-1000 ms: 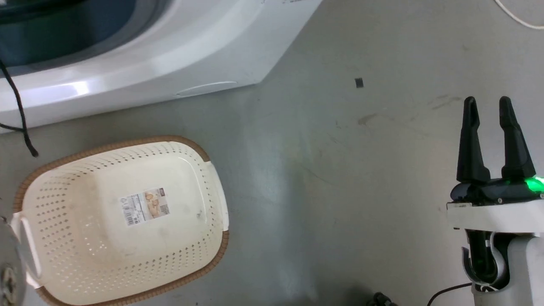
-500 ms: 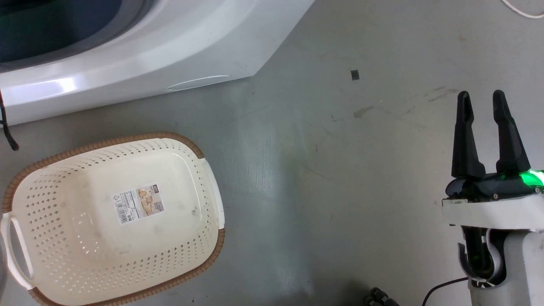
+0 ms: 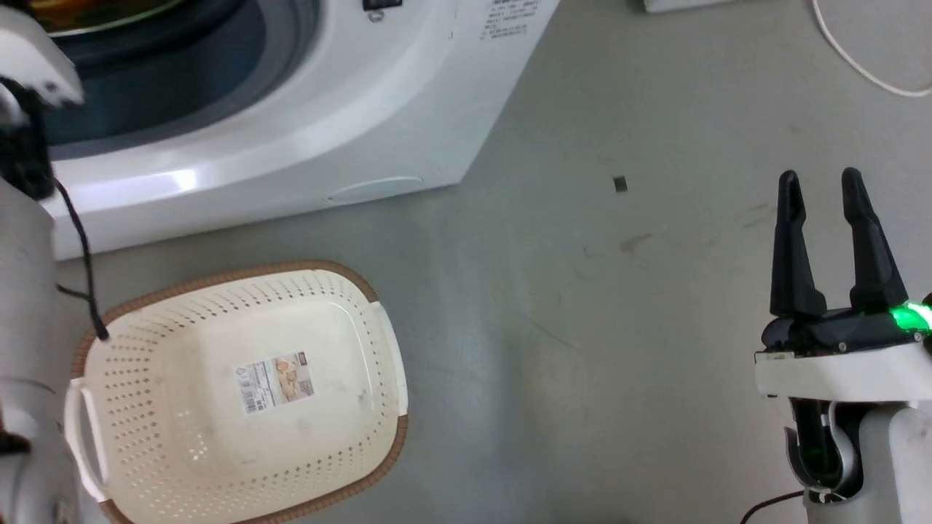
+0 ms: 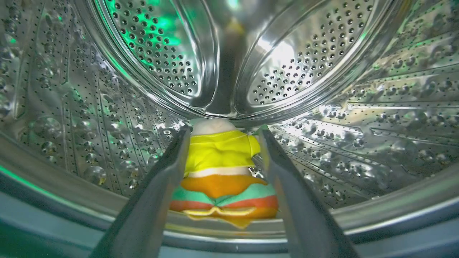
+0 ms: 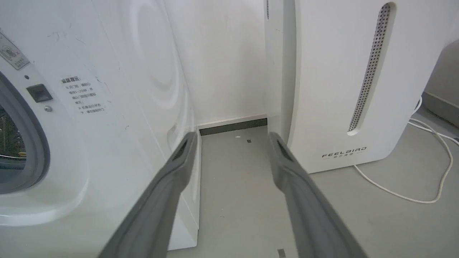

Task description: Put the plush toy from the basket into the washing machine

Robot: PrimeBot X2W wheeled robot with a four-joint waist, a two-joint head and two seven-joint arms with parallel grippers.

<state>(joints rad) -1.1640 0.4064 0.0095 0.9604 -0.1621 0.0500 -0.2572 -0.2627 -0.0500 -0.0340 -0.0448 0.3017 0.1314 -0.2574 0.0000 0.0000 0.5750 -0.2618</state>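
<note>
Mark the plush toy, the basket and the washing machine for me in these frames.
plush toy (image 4: pixel 219 150): left wrist view, on its yellow top.
basket (image 3: pixel 138 378): head view, on its perforated side wall.
washing machine (image 3: pixel 328 109): head view, on its white front panel.

— Sort of place?
— Laundry corner, seemingly: large white front-loading washing machine (image 3: pixel 291 145), cream perforated plastic laundry basket (image 3: pixel 145 364) on smooth grey floor (image 3: pixel 582 327), tall white slotted appliance (image 5: pixel 330 89) marked FEELBIRD beside plain white wall (image 5: pixel 222 64).
</note>
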